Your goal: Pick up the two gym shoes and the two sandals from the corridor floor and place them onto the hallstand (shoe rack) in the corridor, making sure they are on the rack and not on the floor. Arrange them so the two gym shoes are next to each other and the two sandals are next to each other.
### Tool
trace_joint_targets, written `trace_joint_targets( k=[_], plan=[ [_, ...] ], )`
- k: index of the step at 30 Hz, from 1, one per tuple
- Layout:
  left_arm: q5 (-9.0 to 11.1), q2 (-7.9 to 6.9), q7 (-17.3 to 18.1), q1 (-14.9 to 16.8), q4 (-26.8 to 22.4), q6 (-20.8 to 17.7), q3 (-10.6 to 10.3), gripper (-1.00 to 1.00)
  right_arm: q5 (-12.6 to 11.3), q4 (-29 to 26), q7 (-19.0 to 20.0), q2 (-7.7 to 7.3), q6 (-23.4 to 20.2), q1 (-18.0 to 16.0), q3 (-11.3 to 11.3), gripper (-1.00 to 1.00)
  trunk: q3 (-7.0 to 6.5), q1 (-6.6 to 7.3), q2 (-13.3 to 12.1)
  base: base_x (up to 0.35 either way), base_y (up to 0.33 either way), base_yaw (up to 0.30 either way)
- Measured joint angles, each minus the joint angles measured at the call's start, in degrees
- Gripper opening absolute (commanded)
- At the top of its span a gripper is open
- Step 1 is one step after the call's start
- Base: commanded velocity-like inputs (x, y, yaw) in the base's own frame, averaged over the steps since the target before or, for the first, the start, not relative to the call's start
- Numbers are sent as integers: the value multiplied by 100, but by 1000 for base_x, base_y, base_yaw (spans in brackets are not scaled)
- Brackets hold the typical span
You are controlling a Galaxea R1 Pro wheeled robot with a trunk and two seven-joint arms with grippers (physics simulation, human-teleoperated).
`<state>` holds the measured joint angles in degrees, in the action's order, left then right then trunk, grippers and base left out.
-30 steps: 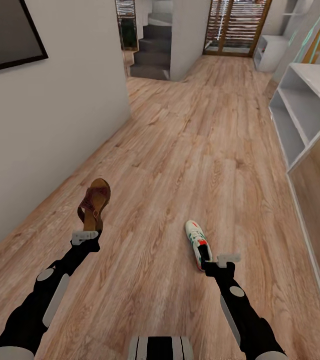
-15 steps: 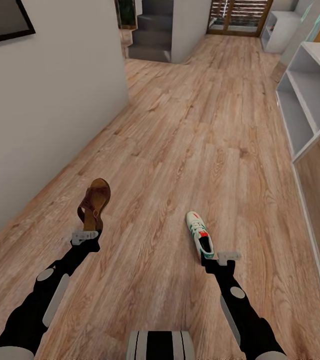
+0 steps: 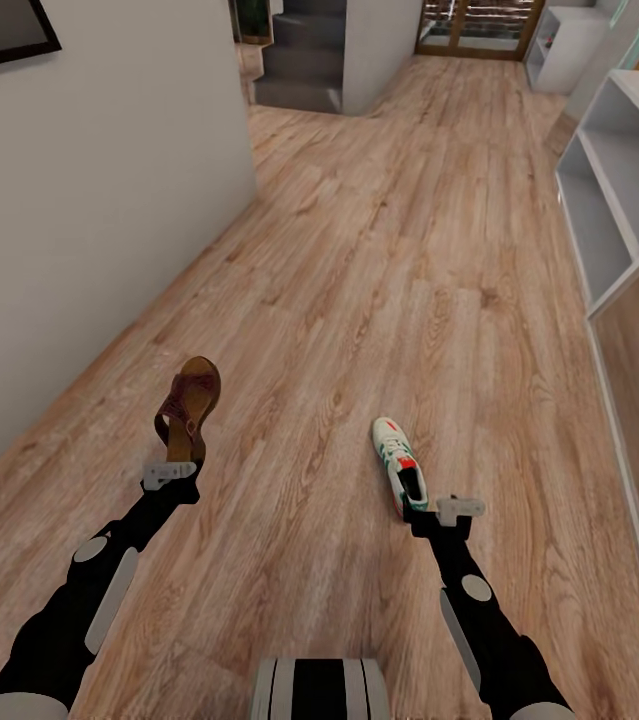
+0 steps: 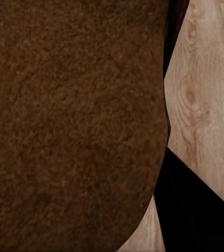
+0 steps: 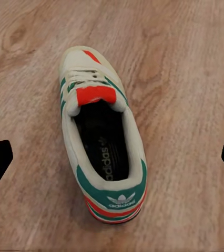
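Over the corridor floor (image 3: 359,300), left end effector (image 3: 171,470) closed on a sandal (image 3: 189,405) by its heel end, which could swing loose; right end effector (image 3: 449,508), fingers spread wide, hovers behind the floor-bound gym shoe (image 3: 397,466), not touching it; rack (image 3: 609,190) well apart.

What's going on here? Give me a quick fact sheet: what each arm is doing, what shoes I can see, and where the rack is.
left gripper: holds a brown sandal raised off the floor
right gripper: open, just behind a gym shoe
gym shoe: upright on the corridor floor, toe pointing away
hallstand: ahead on the right, visible shelves bare
on the rack so far: nothing visible
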<state>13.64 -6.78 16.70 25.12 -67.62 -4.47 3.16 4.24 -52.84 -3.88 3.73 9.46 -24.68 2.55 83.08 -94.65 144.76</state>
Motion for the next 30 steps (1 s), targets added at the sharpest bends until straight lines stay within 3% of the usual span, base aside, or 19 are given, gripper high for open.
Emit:
trace_joint_targets(
  k=[13, 19, 30],
  plan=[
    [-1, 0, 0, 0, 0, 0, 0, -100, -3, -5, 13, 0, 7, 0, 6, 100, 396, -33, 17, 0, 0, 0],
    [3, 0, 0, 0, -1, 0, 0, -100, -2, -8, 15, 0, 6, 0, 5, 100, 452, -33, 18, 0, 0, 0],
    [1, 0, 0, 0, -35, 1, -2, -100, -3, -10, 19, 0, 7, 0, 6, 100, 793, -62, 32, 0, 0, 0]
  ],
)
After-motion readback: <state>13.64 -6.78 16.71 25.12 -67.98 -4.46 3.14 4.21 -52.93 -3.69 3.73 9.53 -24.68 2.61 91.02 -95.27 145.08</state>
